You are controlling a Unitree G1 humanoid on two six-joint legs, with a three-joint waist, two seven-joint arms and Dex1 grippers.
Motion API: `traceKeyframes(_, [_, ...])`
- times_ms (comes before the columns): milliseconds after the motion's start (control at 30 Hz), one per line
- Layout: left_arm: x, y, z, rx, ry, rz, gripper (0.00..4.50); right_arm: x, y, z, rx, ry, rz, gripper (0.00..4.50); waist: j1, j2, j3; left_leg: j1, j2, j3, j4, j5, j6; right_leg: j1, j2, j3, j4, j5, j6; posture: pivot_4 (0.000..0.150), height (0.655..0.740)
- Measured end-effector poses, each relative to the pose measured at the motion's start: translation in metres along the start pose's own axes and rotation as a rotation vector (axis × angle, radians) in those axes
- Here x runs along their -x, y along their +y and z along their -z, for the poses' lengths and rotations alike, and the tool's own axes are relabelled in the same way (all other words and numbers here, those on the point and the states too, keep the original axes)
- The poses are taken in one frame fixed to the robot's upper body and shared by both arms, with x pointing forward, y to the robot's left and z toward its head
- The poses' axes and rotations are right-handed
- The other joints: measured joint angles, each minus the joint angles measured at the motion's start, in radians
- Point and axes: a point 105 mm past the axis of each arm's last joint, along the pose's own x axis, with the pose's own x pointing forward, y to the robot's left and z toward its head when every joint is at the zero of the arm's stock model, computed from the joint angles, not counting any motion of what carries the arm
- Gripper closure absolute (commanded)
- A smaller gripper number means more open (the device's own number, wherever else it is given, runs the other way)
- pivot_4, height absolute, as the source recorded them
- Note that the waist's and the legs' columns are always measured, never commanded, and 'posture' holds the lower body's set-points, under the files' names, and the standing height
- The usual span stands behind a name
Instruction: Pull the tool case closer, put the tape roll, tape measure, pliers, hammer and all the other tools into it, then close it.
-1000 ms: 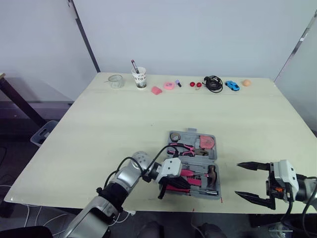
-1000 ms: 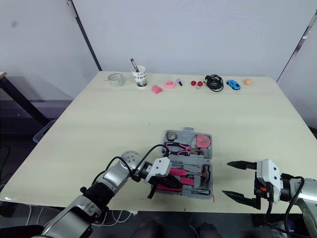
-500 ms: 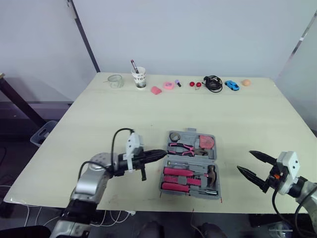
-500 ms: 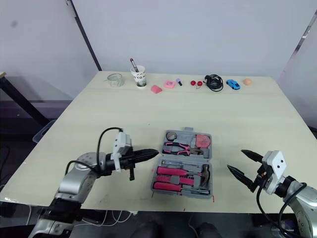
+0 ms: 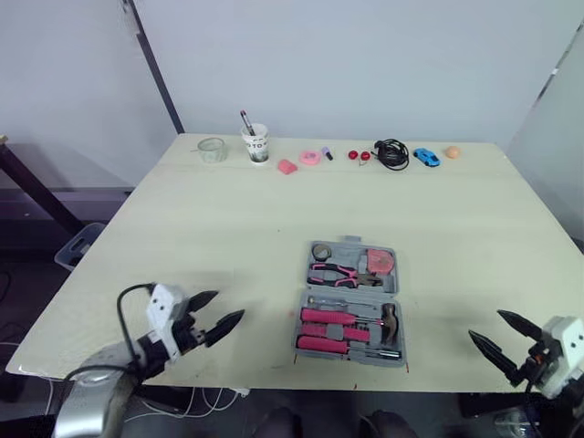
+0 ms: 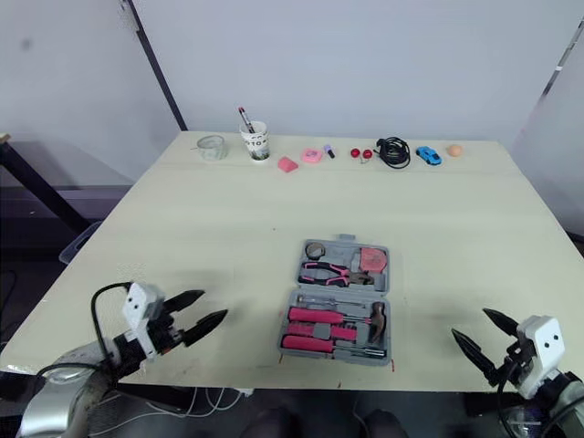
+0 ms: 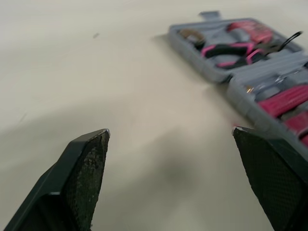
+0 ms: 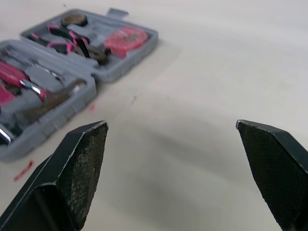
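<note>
Left hand (image 5: 225, 307) is hovering over the table's (image 5: 228, 210) front edge, fingers spread, gripping nothing. Right hand (image 5: 486, 326) is hanging off the front right, spread too. Tool case (image 5: 351, 301) is lying open between them, pliers (image 5: 336, 271) inside.

- Table (image 5: 228, 228), far edge, L to R: clear glass jar (image 5: 213, 149), paper cup (image 5: 258, 144) w/ pen (image 5: 245, 120) inside.
- Next: pink wedge (image 5: 287, 166), pink round item (image 5: 312, 157), 2 red balls (image 5: 359, 155).
- Then black cable coil (image 5: 393, 153), blue toy car (image 5: 425, 156), orange ball (image 5: 452, 152) nr far right corner.
</note>
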Motion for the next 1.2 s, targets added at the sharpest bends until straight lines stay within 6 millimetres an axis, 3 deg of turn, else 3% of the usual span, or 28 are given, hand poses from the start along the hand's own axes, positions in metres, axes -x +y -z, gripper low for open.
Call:
traceKeyframes(200, [0.018,0.002,0.007,0.020,0.013,-0.079,0.06,0.012,-0.005,0.005,-0.001,0.008,0.044,0.00,0.000,0.000,-0.001,0.001,0.000,0.001,0.000,0.000,0.000,0.000,-0.001,0.001,0.000,0.000,0.000,0.150,0.7400])
traceKeyframes(333, [0.035,-0.003,0.023,0.067,0.044,-0.130,0.06,0.031,-0.010,0.022,-0.036,0.061,0.098,0.00,0.002,0.000,-0.001,0.001,0.001,0.001,-0.001,0.000,0.000,0.000,-0.001,0.000,-0.002,0.000,0.000,0.150,0.7400])
traceKeyframes(433, [0.030,-0.001,0.016,0.056,0.020,-0.125,0.06,0.030,-0.010,0.020,-0.023,0.047,0.093,0.00,0.001,0.001,-0.002,0.002,0.001,0.001,-0.001,0.000,0.000,0.000,-0.001,0.001,-0.002,0.000,0.000,0.150,0.7400])
traceKeyframes(667, [0.011,0.006,-0.002,-0.012,-0.003,-0.066,0.06,0.008,-0.011,0.006,0.064,0.021,0.044,0.00,-0.002,0.001,-0.003,0.001,0.000,0.002,-0.001,0.000,0.000,0.000,0.000,0.001,-0.002,0.000,0.000,0.150,0.7400])
traceKeyframes(1000, [-0.033,0.015,-0.013,-0.095,0.034,0.129,0.06,-0.044,0.001,-0.018,0.161,0.036,-0.157,0.00,0.000,0.001,-0.003,0.000,-0.001,0.003,-0.001,0.000,0.000,0.000,0.000,0.000,-0.001,0.000,0.000,0.150,0.7400])
traceKeyframes(1067, [-0.043,0.015,-0.013,-0.106,0.053,0.185,0.89,-0.055,0.006,-0.020,0.171,0.062,-0.210,0.00,0.000,0.001,-0.003,-0.001,-0.001,0.004,-0.001,0.000,0.000,0.000,0.000,-0.001,-0.001,0.001,0.001,0.150,0.7400])
traceKeyframes(1200, [-0.062,0.009,-0.017,-0.140,0.071,0.290,2.57,-0.073,0.012,-0.028,0.188,0.083,-0.278,1.21,0.000,0.001,-0.003,-0.001,-0.002,0.003,-0.001,0.000,0.000,0.000,0.001,-0.001,-0.001,0.002,0.004,0.150,0.7400])
